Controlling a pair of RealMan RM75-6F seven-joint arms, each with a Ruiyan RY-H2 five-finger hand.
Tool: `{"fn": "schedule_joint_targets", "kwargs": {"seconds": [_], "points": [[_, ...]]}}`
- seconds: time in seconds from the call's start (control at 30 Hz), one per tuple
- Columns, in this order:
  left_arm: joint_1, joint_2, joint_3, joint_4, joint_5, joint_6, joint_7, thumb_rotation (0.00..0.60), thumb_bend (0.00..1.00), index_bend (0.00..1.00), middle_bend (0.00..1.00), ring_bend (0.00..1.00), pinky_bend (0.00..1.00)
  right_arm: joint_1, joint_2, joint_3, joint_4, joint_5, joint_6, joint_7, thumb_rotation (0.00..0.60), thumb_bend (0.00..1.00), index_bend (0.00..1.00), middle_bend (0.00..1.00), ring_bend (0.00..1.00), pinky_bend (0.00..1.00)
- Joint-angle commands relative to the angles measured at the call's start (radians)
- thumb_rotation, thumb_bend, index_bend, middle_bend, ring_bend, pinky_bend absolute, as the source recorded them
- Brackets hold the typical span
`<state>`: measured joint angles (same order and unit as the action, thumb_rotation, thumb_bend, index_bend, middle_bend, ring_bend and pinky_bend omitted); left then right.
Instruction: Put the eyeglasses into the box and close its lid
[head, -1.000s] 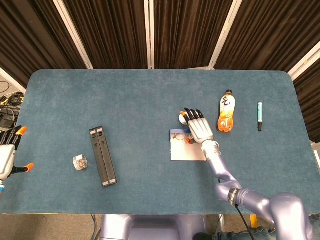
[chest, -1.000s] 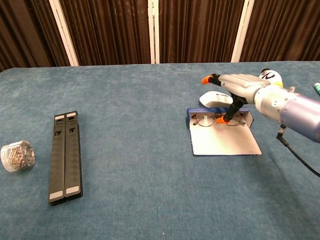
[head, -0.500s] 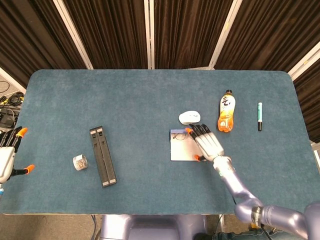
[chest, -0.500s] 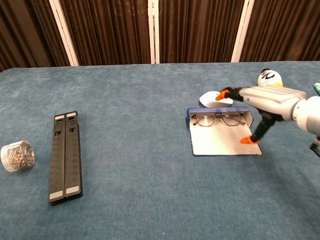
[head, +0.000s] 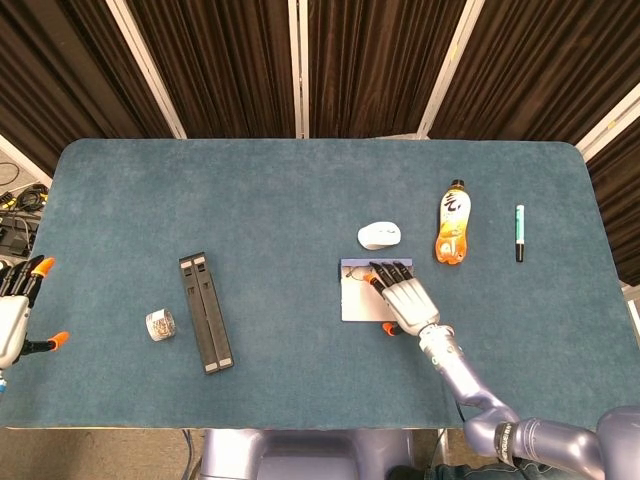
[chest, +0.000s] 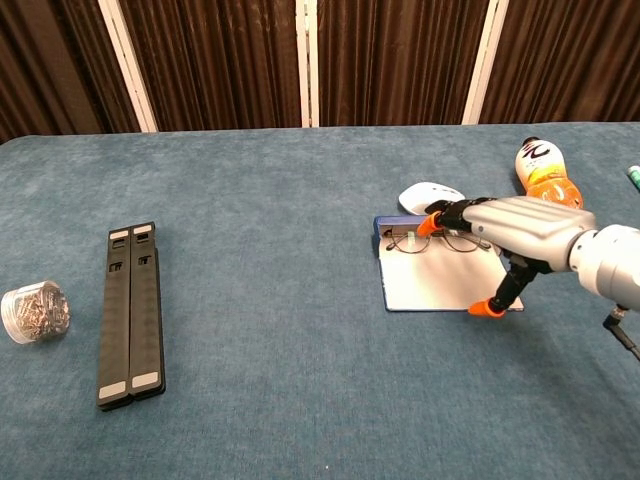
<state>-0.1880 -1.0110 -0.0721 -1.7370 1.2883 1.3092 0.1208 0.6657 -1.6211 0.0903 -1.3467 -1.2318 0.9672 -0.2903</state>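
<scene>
Eyeglasses (chest: 432, 240), 1 pair, lie in 1 open box (chest: 440, 285) under right hand (chest: 510, 225).

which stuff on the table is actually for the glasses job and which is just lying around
For the job: eyeglasses, open box, right hand.

Lying about: white mouse, orange bottle, marker pen, black folded stand, small clear jar.

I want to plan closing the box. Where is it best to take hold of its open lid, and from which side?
Probably the lid's free near edge, coming from the robot's side. The lid lies flat toward the robot, hinged at the box holding the eyeglasses. That edge is farthest from the hinge, so lifting there should swing it over. The right robot hand hovers above it, thumb beside the near right corner.
</scene>
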Motion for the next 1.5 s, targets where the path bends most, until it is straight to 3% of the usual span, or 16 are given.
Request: {"fn": "schedule_joint_targets", "kwargs": {"seconds": [0.03,1.03,1.5], "points": [[-0.001,-0.001,0.000,0.001,-0.002,-0.003,0.001,0.600,0.00,0.00,0.00,0.00,0.00,0.001,-0.006,0.002,0.006,-0.001,-0.003,0.001,0.600,0.12,0.19,0.00,0.00,0.00],[-0.007,-0.004,-0.004,0.006,-0.015,-0.015,0.005,0.600,0.00,0.00,0.00,0.00,0.00,0.008,-0.070,0.014,0.101,0.001,-0.040,-0.010,0.600,0.13,0.26,0.00,0.00,0.00],[-0.009,-0.004,-0.004,0.005,-0.017,-0.018,0.007,0.600,0.00,0.00,0.00,0.00,0.00,0.006,-0.068,0.012,0.103,-0.013,-0.042,-0.005,0.600,0.40,0.37,0.00,0.00,0.00]]}}
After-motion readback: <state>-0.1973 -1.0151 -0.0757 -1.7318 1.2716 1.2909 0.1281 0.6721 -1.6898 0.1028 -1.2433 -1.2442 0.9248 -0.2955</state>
